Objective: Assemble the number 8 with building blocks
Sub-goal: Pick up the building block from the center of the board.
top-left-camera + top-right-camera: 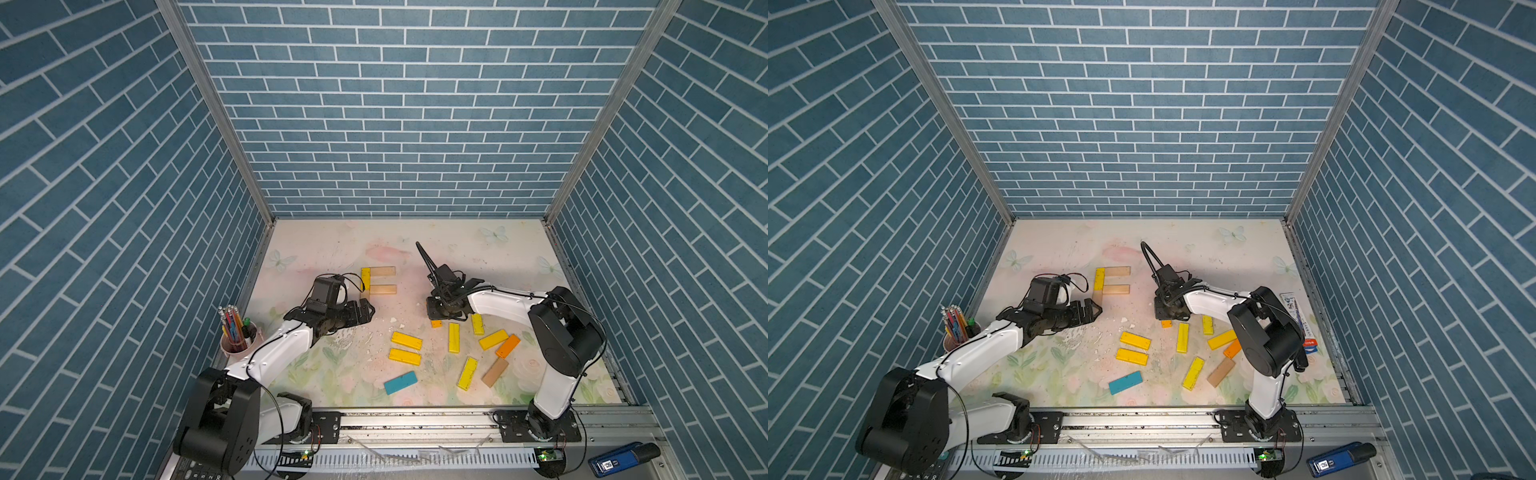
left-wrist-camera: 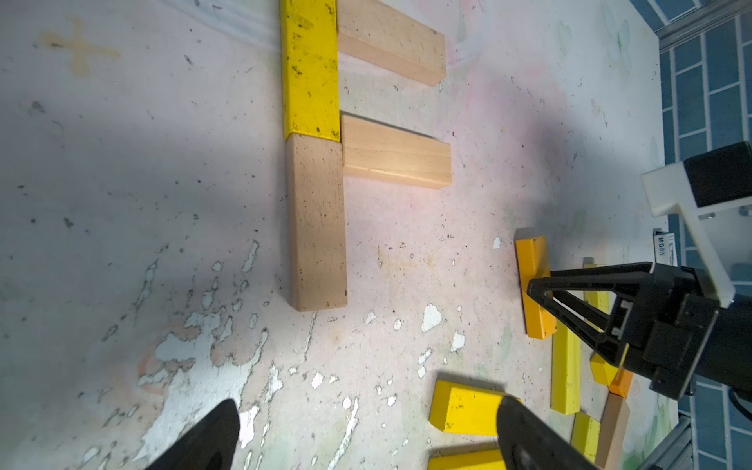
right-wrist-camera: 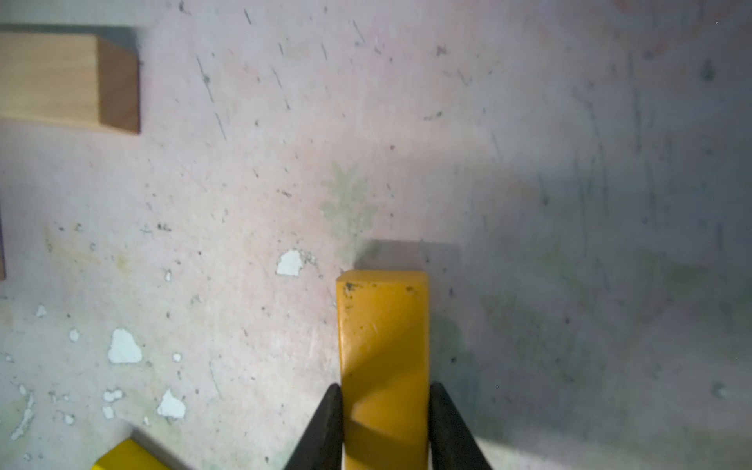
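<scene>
An orange block [image 3: 384, 333] is clamped across its width by the right gripper [image 3: 385, 390]. The jaws are squeezed onto both long sides and one end is left poking out past the fingertips. Whether it's lifted or resting on the floral mat [image 1: 332, 253] can't really be told. Everything else is placed from that orange block.

Far-left of it, the started shape is laid out. A yellow block [image 1: 365, 278] has a far tan block [image 1: 383, 271] and a near tan block [image 1: 382, 289] butted against its right side like rungs. A third tan block [image 2: 316, 224] is set end to end with the yellow one.

Directly left of the orange block, the left gripper [image 1: 366, 309] is hung just short of that shape, jaws spread wide, nothing held.

On the near side, a parallel yellow pair [image 1: 406, 340] is found. On the near-right, four more yellow planks [image 1: 454, 337] are scattered, along with a second orange plank [image 1: 508, 346] and a loose tan plank [image 1: 495, 372]. A teal block [image 1: 400, 382] is left nearest the front edge.

Way off left, a pen cup [image 1: 238, 345] is tucked against the side wall.
</scene>
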`<action>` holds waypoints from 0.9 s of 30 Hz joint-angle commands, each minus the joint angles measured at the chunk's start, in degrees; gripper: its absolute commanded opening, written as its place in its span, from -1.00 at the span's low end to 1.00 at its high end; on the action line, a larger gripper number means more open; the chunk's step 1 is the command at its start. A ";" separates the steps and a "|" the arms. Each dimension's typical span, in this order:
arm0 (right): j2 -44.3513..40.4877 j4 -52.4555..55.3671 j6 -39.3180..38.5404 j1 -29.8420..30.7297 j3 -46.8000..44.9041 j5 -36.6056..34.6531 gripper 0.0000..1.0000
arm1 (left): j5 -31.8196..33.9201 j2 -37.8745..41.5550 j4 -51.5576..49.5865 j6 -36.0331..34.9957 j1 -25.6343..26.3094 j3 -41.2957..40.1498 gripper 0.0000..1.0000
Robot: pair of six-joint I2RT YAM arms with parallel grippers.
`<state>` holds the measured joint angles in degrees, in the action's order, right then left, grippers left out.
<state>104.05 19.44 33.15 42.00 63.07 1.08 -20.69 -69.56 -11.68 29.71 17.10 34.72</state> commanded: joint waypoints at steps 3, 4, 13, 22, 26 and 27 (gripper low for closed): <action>2.83 1.35 2.72 -1.02 4.57 -2.00 -0.42 | 0.01 1.40 0.10 -0.54 -0.32 -1.31 0.99; 3.45 1.22 3.12 -1.23 5.51 -1.71 -0.42 | 0.05 1.57 0.08 -0.50 -0.32 -1.40 0.99; 10.61 1.58 4.80 -3.56 16.65 1.93 -0.42 | -0.10 3.00 0.21 0.17 -0.32 -2.11 0.99; 17.22 1.82 5.46 -4.46 26.30 6.23 -0.42 | -0.26 2.58 0.78 0.33 -0.32 -1.85 0.99; 19.46 1.29 5.86 -4.55 29.20 7.97 -0.42 | -0.41 2.31 1.04 0.47 -0.32 -1.93 0.99; 19.98 1.15 6.04 -4.49 29.89 8.48 -0.42 | -0.36 2.25 1.05 0.43 -0.37 -1.97 0.99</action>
<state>122.30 20.25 36.56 37.69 90.78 7.14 -20.75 -67.24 -11.25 30.17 17.10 33.39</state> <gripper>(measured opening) 0.325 0.995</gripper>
